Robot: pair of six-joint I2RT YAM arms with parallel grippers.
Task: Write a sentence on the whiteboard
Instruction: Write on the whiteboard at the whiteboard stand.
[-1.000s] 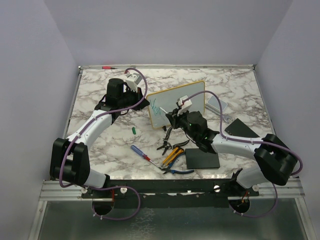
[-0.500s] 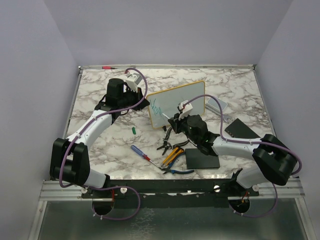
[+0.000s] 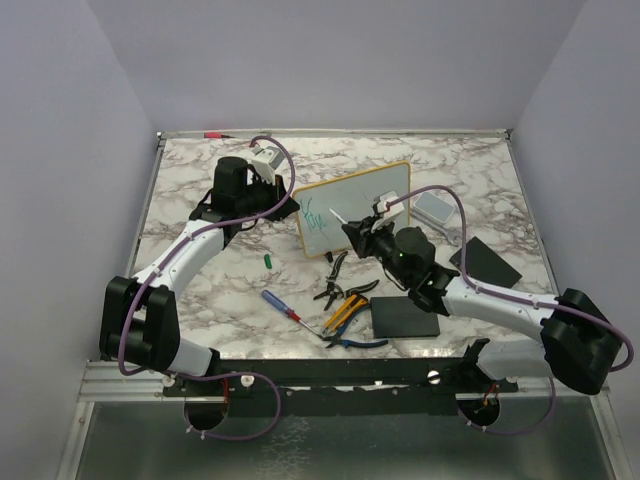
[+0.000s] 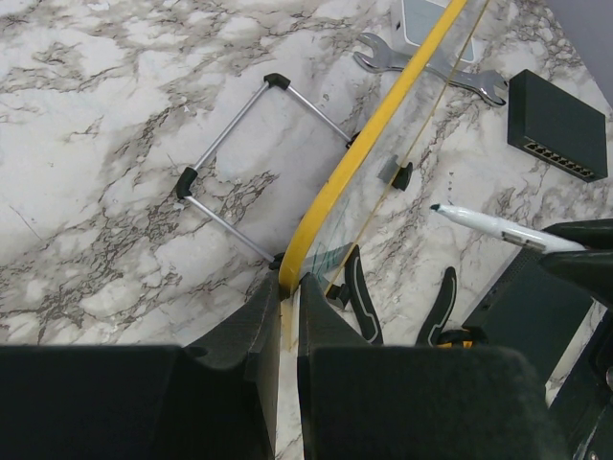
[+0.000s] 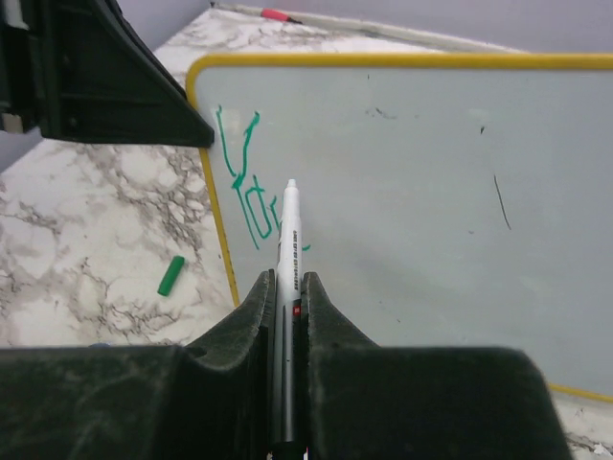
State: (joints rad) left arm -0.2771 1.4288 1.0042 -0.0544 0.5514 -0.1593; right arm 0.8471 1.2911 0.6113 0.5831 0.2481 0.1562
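Note:
The whiteboard [image 3: 365, 200] stands tilted on its small feet near the table's middle, with a yellow frame. A short teal-green scrawl [image 3: 316, 216] sits at its left end, also in the right wrist view [image 5: 244, 182]. My left gripper [image 3: 290, 208] is shut on the board's left frame edge [image 4: 383, 125], its jaws pinching the yellow corner [image 4: 285, 287]. My right gripper [image 5: 285, 283] is shut on a white marker [image 5: 289, 230], uncapped, its tip pointing at the board just right of the scrawl. In the left wrist view the marker [image 4: 488, 225] looks a little off the surface.
A green cap [image 3: 268, 259] lies left of the board. Pliers [image 3: 335, 265], a screwdriver [image 3: 280, 303] and yellow-handled pliers [image 3: 345, 312] lie in front. A black pad [image 3: 405, 318], black box [image 3: 485, 260], grey-blue block [image 3: 435, 207] and wrench [image 4: 431, 72] lie right.
My right arm has swung its elbow out to the right and its gripper has drawn back a little with the marker. The left gripper and the board have not moved.

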